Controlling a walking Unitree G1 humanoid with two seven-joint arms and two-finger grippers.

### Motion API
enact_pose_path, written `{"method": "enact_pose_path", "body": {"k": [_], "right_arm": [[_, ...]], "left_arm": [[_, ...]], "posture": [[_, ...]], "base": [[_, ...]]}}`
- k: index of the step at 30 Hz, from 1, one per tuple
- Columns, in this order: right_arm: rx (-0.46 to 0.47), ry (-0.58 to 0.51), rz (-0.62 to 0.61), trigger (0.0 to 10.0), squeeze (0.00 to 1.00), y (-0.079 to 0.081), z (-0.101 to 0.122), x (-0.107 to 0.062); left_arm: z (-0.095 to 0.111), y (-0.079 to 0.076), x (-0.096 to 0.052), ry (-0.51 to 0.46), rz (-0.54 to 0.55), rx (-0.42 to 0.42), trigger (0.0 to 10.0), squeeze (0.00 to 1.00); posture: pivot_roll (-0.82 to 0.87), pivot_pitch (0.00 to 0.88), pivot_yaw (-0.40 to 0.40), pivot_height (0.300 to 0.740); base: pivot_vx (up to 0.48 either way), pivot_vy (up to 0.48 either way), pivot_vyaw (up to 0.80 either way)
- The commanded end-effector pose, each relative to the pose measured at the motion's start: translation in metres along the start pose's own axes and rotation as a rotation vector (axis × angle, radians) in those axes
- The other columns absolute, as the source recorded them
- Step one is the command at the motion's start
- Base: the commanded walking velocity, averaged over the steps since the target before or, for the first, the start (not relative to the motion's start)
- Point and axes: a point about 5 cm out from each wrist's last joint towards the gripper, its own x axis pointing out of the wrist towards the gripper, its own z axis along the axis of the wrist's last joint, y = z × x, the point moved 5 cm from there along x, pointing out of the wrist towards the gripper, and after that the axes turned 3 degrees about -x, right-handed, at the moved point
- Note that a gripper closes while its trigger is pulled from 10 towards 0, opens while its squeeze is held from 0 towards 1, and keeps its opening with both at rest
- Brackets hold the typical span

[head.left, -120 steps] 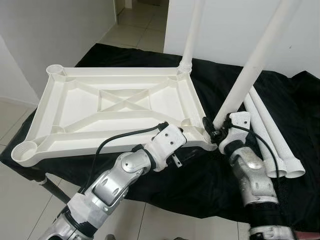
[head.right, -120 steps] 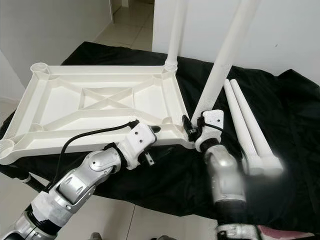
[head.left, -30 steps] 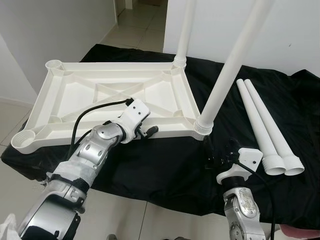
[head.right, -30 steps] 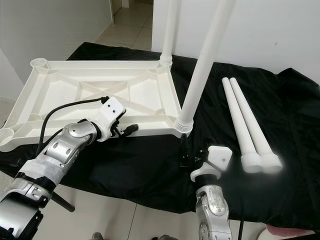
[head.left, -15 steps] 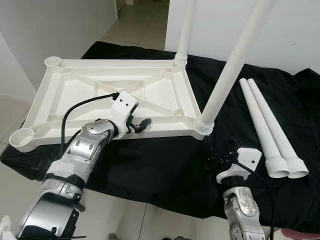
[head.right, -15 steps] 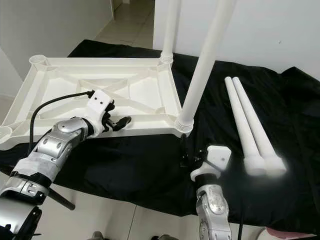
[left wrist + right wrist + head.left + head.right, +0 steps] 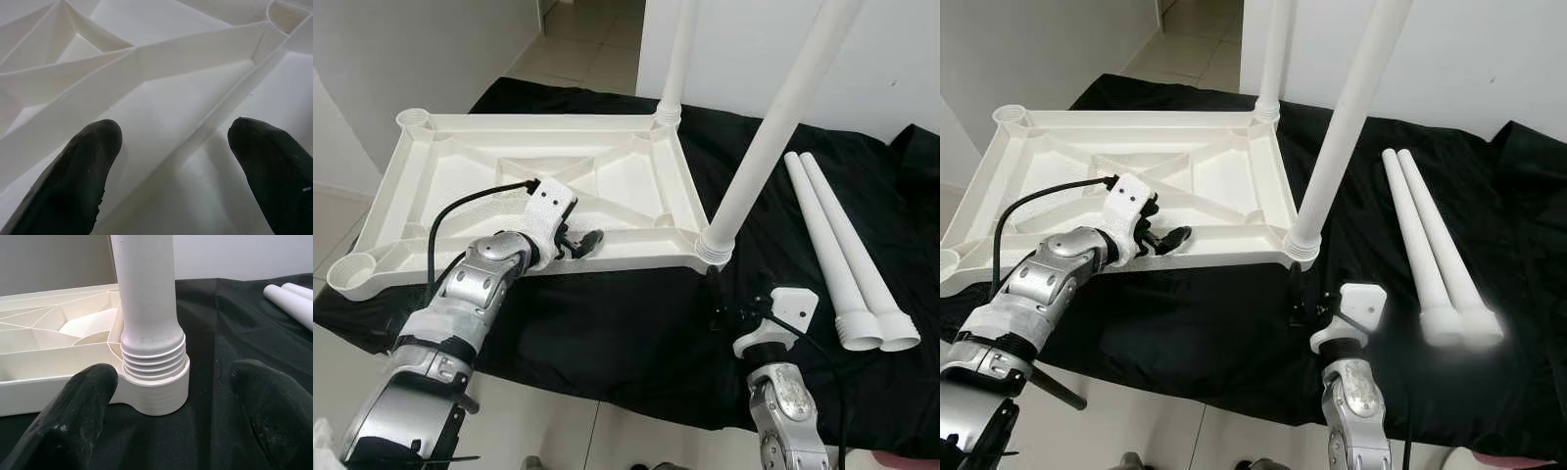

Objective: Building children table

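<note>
White plastic tabletop [image 7: 509, 186] lay upside down on black cloth [image 7: 636, 323], ribbed underside up, with diagonal braces crossing a sunken middle panel. Round sockets at the corners; two of them carried upright legs: near leg [image 7: 773, 127] at the right front corner, far leg [image 7: 677, 54] at the right rear corner. Threaded rings showed at the near leg's base, just above its socket [image 7: 156, 382], seen close in the right wrist view. Two loose legs [image 7: 847, 255] lay side by side on the cloth, well apart from the tabletop, on the robot's right, flared ends toward the robot.

Left gripper [image 7: 579, 243] hovered at the tabletop's front edge, black fingers [image 7: 73, 181] spread apart, over the ribs, gripping nothing. Right gripper [image 7: 724, 315] sat low, below the near leg's socket, close to the cloth, fingers [image 7: 73, 416] wide apart, pointed at the socket without touching it.

Cloth matte, wrinkled, draped over the support. Pale tiled floor [image 7: 587, 29] beyond, white walls [image 7: 411, 49] at both sides.
</note>
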Motion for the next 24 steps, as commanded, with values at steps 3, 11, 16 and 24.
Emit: {"method": "enact_pose_path", "body": {"k": [3,11,16,24], "right_arm": [[-0.011,0.012,0.002,10.0,0.00,0.000,-0.005,-0.001],[-0.019,0.013,-0.001,10.0,0.00,0.000,-0.005,-0.001],[-0.023,0.013,-0.003,10.0,0.00,0.001,-0.006,0.000],[-0.032,0.014,-0.008,10.0,0.00,0.001,-0.007,0.001]], "left_arm": [[-0.009,-0.013,0.002,0.070,-0.148,0.008,10.0,0.00],[-0.021,0.000,0.008,0.177,-0.075,-0.016,10.0,0.00],[-0.025,0.011,0.012,0.228,-0.006,-0.048,10.0,0.00],[-0.022,0.019,0.017,0.256,0.044,-0.080,10.0,0.00]], "posture": [[-0.02,0.106,-0.022,0.740],[-0.03,0.110,-0.013,0.740],[-0.03,0.110,-0.007,0.740],[-0.04,0.112,-0.001,0.740]], "base": [[0.000,0.000,0.00],[0.000,0.000,0.00],[0.000,0.000,0.00],[0.000,0.000,0.00]]}}
